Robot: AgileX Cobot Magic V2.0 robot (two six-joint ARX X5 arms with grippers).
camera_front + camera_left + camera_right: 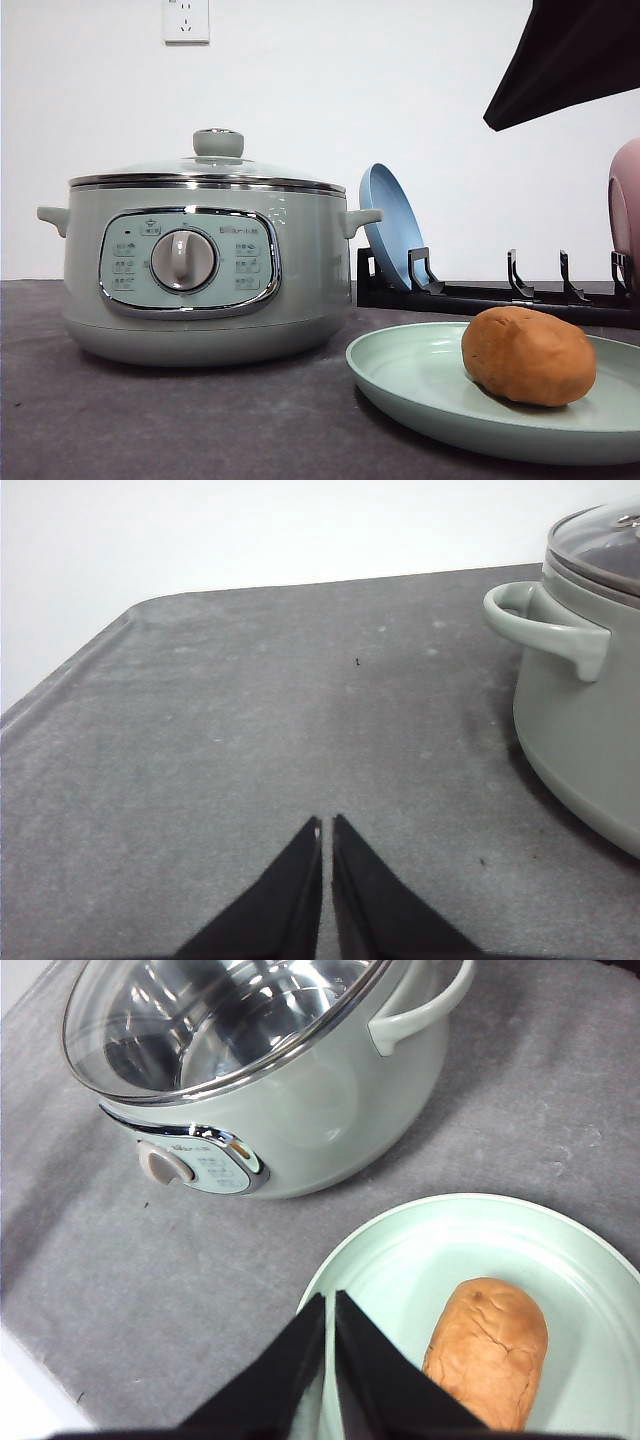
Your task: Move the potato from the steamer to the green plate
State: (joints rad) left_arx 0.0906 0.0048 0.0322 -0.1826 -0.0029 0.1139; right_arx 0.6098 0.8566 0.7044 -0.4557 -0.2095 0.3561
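- I see the potato (488,1352) lying on the green plate (560,1250), just beside my right gripper (329,1305) (fingers pressed together, holding nothing).
- Left gripper (327,828) closed too, empty, above bare table (250,710); steamer (585,710) off to its side, lid on.

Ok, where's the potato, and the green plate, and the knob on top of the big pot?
potato (528,355): front view, middle of its orange-brown skin.
green plate (410,375): front view, bare inside surface left of the potato.
lid knob (218,142): front view, side of the green knob atop the steamer (300,290).
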